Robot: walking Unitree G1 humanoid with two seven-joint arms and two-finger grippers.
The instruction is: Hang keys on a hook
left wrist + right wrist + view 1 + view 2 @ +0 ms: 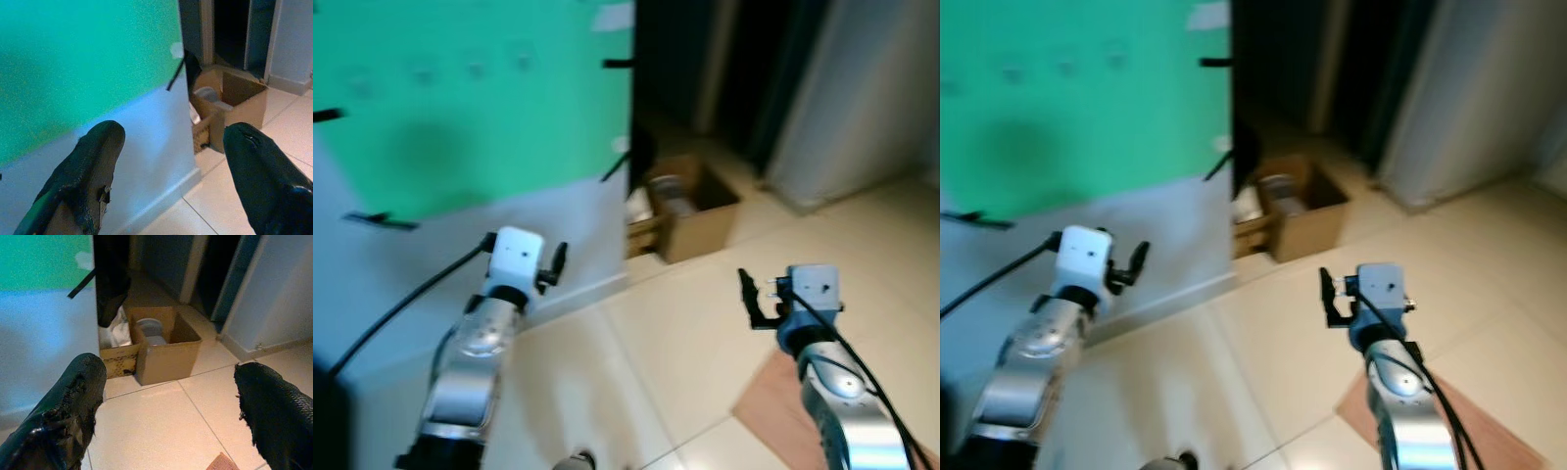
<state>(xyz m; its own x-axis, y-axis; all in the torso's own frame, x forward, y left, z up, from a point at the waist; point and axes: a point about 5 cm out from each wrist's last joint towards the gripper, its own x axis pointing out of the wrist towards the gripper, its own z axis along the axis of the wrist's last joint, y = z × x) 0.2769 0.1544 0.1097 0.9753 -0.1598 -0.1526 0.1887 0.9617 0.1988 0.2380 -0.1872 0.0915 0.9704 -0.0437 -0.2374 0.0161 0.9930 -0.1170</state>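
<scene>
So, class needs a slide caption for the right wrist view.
Open right tool above tiled floor, facing an open cardboard box.

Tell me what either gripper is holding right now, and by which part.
Nothing. The left gripper and right gripper are both open with nothing between their fingers.

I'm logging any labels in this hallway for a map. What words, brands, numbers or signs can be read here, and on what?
None can be read.
Cardboard box: plain brown sides, no print visible.
Smaller patterned box beside it: a dark pattern on its front, too blurred to tell whether it is lettering.
Green and white wall: no writing.
Left gripper and right gripper: no markings.
</scene>
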